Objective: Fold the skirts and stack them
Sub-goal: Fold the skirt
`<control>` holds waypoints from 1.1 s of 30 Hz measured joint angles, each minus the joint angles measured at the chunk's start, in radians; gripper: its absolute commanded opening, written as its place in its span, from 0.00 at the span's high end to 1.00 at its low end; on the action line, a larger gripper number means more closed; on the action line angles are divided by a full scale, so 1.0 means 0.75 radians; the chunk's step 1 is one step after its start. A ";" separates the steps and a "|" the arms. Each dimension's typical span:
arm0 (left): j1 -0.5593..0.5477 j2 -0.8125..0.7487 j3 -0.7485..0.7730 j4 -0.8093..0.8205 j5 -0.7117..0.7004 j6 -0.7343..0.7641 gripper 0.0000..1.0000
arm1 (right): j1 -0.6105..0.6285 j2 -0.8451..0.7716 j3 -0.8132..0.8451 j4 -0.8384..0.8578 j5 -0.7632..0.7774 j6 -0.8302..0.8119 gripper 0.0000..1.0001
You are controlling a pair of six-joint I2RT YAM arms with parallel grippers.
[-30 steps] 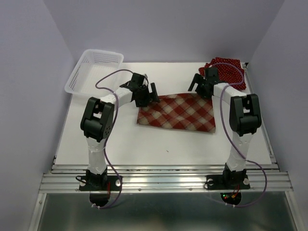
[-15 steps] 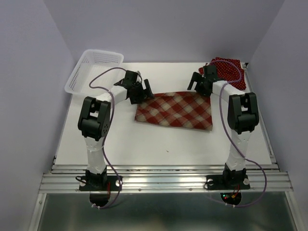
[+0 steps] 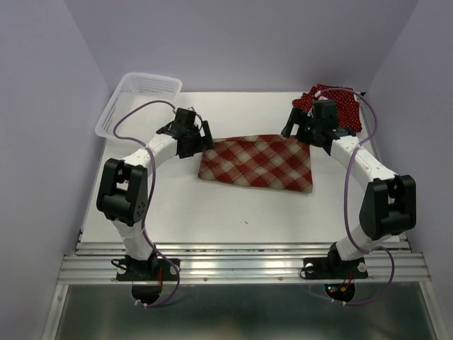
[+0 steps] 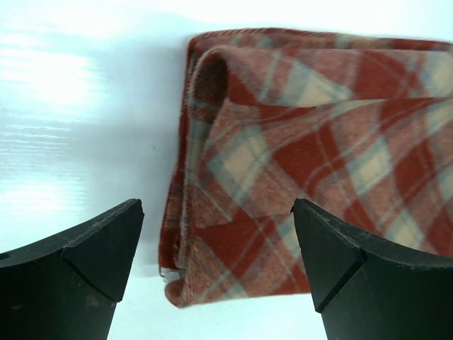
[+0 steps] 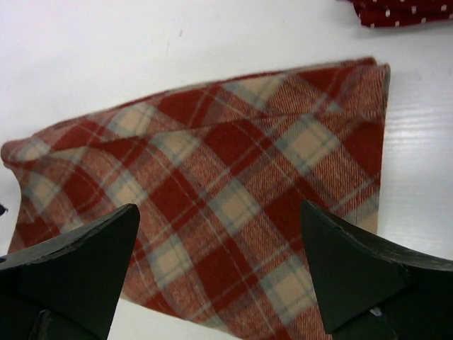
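Note:
The red-and-cream plaid skirt lies folded flat in the middle of the table. It also shows in the left wrist view and the right wrist view. My left gripper is open and empty, just above the skirt's far left corner. My right gripper is open and empty above the skirt's far right corner. The dark red polka-dot skirts lie bunched at the back right, behind the right gripper; an edge shows in the right wrist view.
A white mesh basket stands at the back left corner. White walls close in both sides and the back. A metal rail runs along the near edge by the arm bases.
Both arms have swung outward and back, their elbows dropping toward the sides. The plaid skirt shifted slightly to the left and back, then stayed flat. Both grippers remain open.

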 measured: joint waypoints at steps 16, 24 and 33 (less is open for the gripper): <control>-0.004 0.226 0.037 0.013 0.000 0.089 0.01 | 0.002 -0.148 -0.123 -0.058 0.068 -0.012 0.00; -0.012 0.227 -0.002 0.136 0.153 0.125 0.04 | 0.002 -0.148 -0.131 -0.067 0.086 -0.019 0.00; -0.020 0.259 -0.020 0.202 0.161 0.096 0.52 | 0.002 -0.148 -0.166 -0.080 0.103 -0.022 0.00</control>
